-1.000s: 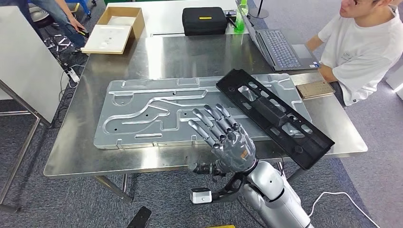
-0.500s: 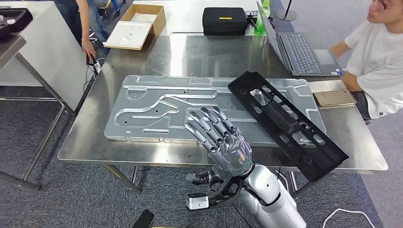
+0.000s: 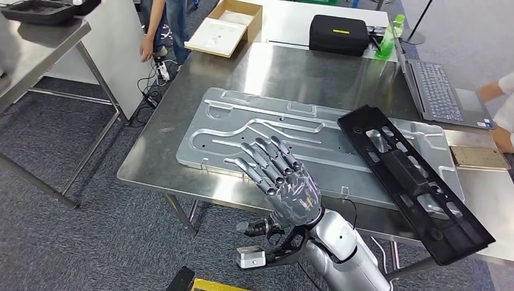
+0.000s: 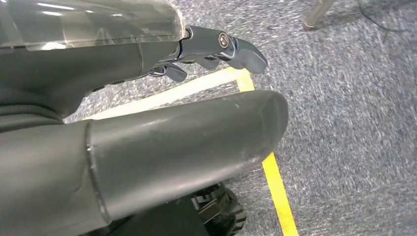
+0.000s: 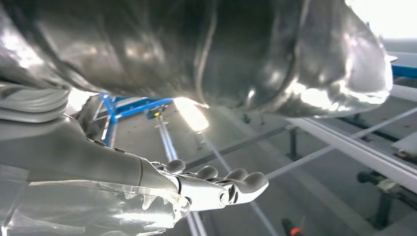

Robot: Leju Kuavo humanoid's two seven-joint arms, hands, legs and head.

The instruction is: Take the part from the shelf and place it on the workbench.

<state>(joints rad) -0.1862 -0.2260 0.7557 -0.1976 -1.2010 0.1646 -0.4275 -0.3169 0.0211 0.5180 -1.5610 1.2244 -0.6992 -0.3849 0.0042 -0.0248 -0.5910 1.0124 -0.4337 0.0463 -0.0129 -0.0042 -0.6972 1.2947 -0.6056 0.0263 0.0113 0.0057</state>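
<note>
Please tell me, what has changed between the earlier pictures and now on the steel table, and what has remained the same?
Mostly the camera turned left: the whole scene slid right, so the things did not move. The right hand remains raised before the table edge, fingers spread, holding nothing. The long black part still lies aslant on the silver plate, one end past the steel table edge. The seated person is now nearly out of frame.

Person (image 3: 500,103) cut by right edge; second person (image 3: 160,21) cut by top edge; tray (image 3: 39,11) partly cropped.
</note>
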